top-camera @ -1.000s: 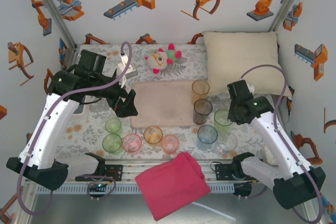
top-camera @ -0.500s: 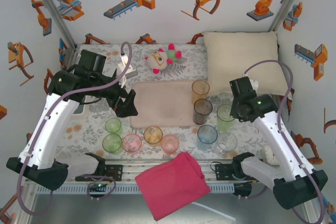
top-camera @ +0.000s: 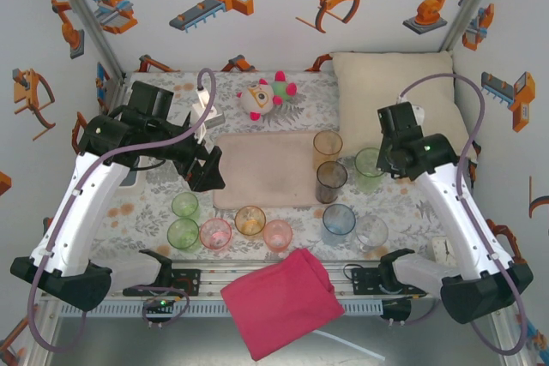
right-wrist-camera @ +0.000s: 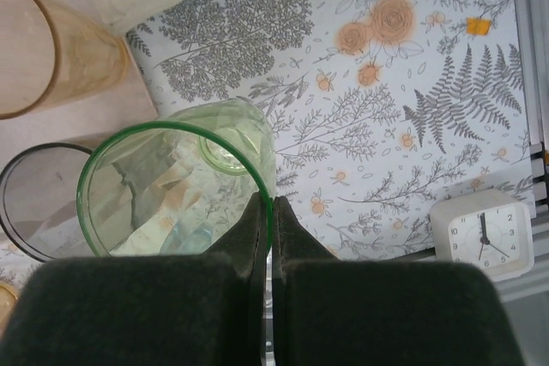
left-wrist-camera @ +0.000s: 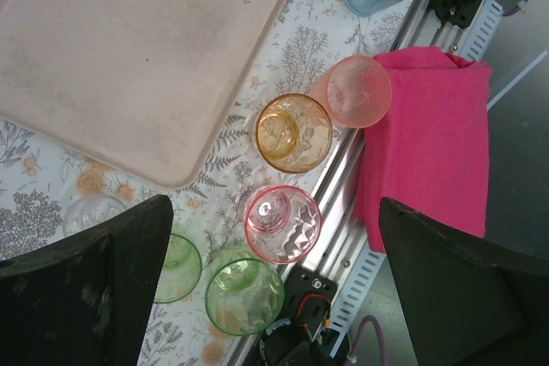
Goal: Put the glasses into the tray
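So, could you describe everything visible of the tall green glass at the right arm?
The tall green glass looks like translucent plastic, pale green with a darker rim, empty, mouth up. The fingers of the right gripper pinch its rim, one inside, one outside. It is beside the smoky grey glass and the orange glass. Whether it touches the table is unclear.

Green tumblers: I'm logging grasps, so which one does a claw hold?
The tall green tumbler right of the tray, its rim pinched by the right claw; the two short green tumblers stand free front-left.
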Controlling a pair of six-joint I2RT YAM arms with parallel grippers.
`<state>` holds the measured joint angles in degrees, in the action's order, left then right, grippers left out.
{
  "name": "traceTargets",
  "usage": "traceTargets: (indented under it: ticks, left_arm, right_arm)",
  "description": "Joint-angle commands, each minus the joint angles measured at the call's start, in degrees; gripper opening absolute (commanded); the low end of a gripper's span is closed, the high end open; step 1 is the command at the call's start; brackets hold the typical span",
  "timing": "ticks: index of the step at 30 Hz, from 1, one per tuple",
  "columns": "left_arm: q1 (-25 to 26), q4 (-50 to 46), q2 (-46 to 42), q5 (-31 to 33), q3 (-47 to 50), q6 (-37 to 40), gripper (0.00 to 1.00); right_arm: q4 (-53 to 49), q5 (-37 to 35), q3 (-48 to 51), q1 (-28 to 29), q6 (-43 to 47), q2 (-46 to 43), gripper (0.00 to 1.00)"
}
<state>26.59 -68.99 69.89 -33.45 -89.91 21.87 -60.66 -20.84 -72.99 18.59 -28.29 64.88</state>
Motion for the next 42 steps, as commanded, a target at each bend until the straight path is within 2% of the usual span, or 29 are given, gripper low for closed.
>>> traceTargets:
  ticks: [1, 20, 42]
  left_arm:
    - [0.1, -0.9, -0.1, -0.5, -1.1, 0.6, 0.97]
    - [0.3, -1.0, 1.3, 0.5, -1.5, 0.8, 0.97]
    - [0.2, -1.6, 3.1, 1.1, -3.1, 1.4, 0.97]
  right_arm:
    - [0.7, -1.4, -3.8, -0.7, 2.2, 1.2, 0.0]
    - [3.8, 0.5, -18.3, -4.6, 6.6, 12.2, 0.0]
    - [8.6, 8.9, -33.9, -5.4, 7.4, 29.2, 0.0]
